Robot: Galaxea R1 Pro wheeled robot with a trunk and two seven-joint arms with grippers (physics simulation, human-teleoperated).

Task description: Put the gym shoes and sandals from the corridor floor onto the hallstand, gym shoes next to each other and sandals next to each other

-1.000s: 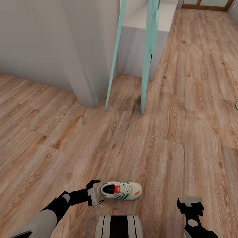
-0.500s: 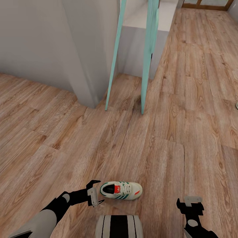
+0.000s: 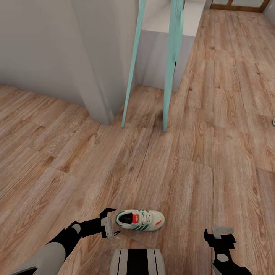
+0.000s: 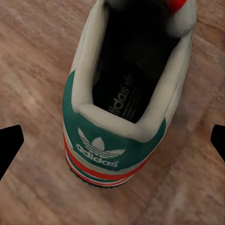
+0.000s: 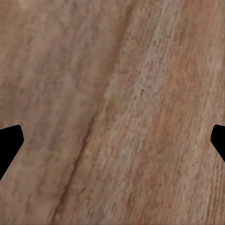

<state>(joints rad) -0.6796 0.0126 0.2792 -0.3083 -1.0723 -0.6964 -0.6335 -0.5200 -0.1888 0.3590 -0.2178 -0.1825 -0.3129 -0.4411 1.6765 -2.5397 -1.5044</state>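
Note:
One cream-white gym shoe (image 3: 139, 220) with green stripes lies on the wood corridor floor (image 3: 183, 168), close in front of my base, heel toward my left gripper. My left gripper (image 3: 110, 222) is open, its fingers just off the heel. In the left wrist view the shoe's heel (image 4: 108, 145) with its green patch and red band sits between the two dark fingertips, touching neither. My right gripper (image 3: 219, 233) hangs open over bare floor to the shoe's right; its wrist view looks at floor planks (image 5: 112, 112). The sandals and the hallstand are out of view.
A grey wall corner (image 3: 103, 76) stands ahead on the left. Two slanted teal legs (image 3: 167, 76) rise from the floor ahead, with a white low unit (image 3: 168, 23) behind them. Open flooring stretches to the right. My own base (image 3: 137, 261) shows at the bottom edge.

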